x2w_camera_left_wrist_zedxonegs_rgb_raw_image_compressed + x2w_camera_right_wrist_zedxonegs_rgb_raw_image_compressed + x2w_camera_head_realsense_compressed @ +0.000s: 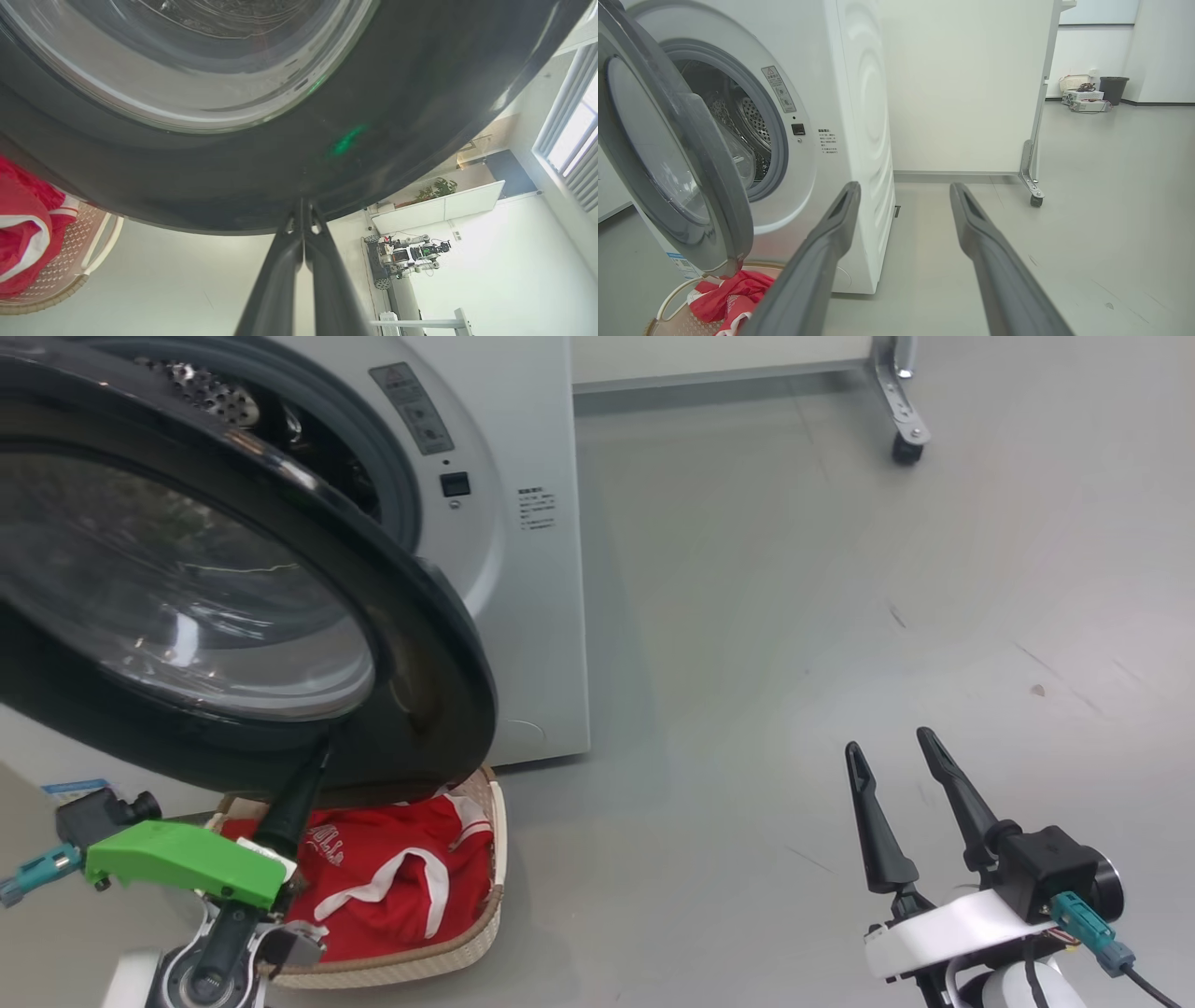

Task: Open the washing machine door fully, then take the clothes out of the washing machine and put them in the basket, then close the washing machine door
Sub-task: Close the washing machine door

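Clenched empty, the left gripper meets the lower rim of the washing machine door just ahead, the clothes lying in the basket beside it, so it should push squarely toward the washing machine without slipping, while the right gripper hangs released.

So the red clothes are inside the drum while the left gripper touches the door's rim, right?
No: the clothes lie in the basket below the door, as the head view shows. The left gripper, shut, does touch the door's rim.
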Motion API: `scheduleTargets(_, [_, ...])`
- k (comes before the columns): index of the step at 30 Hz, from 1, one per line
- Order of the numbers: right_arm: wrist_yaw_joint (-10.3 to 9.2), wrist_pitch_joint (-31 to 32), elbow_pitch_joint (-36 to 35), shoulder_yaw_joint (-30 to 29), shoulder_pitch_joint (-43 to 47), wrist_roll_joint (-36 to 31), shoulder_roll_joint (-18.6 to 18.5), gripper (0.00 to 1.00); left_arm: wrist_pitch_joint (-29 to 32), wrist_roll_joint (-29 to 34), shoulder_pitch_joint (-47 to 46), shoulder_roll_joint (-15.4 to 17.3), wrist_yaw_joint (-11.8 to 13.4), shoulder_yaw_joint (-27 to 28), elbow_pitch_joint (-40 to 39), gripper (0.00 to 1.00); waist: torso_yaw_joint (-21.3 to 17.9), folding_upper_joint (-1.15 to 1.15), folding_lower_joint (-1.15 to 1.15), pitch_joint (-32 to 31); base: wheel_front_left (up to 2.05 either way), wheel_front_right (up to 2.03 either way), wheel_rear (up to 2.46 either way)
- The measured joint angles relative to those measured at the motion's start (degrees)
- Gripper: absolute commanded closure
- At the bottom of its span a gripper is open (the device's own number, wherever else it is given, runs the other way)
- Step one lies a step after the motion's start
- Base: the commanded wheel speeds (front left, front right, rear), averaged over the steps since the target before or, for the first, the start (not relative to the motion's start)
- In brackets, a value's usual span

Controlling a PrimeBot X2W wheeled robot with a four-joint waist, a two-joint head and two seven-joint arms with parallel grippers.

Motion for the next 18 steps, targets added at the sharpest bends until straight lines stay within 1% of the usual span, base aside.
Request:
scheduleTargets(4, [0.01, 0.0, -0.2, -0.2, 0.7, 0.0, -0.4, 0.00, -3.4, 5.0, 1.7, 1.3, 0.0, -0.5, -1.7, 1.00, 1.9, 0.00, 0.00, -0.8, 0.00, 0.00, 0.00])
scheduleTargets(7, [0.02, 0.0, -0.6, -0.1, 0.7, 0.0, -0.4, 0.00, -6.4, 10.3, 3.2, 2.7, 0.0, -1.2, -3.0, 1.00, 3.2, 0.00, 0.00, -1.4, 0.00, 0.00, 0.00])
scheduleTargets(8, [0.02, 0.0, -0.6, -0.1, 0.7, 0.0, -0.4, 0.00, -6.4, 10.3, 3.2, 2.7, 0.0, -1.2, -3.0, 1.00, 3.2, 0.00, 0.00, -1.4, 0.00, 0.00, 0.00])
scheduleTargets(12, [0.30, 0.0, -0.9, 0.0, 0.9, 0.0, -0.5, 0.00, -11.9, 15.8, 4.9, 3.3, 0.0, -1.3, -5.1, 1.00, 4.6, 0.00, 0.00, -2.1, 0.00, 0.00, 0.00])
scheduleTargets(16, [0.36, 0.0, -1.2, 0.2, 1.3, -0.1, -0.5, 0.00, -17.3, 23.3, 5.7, 5.2, 0.0, -2.3, -7.8, 1.00, 5.9, 0.00, 0.00, -2.5, 0.00, 0.00, 0.00])
scheduleTargets(18, [0.36, 0.0, -1.3, 0.3, 1.6, -0.1, -0.5, 0.00, -19.4, 28.7, 6.3, 7.1, 0.0, -3.9, -8.7, 1.00, 6.4, 0.00, 0.00, -2.5, 0.00, 0.00, 0.00])
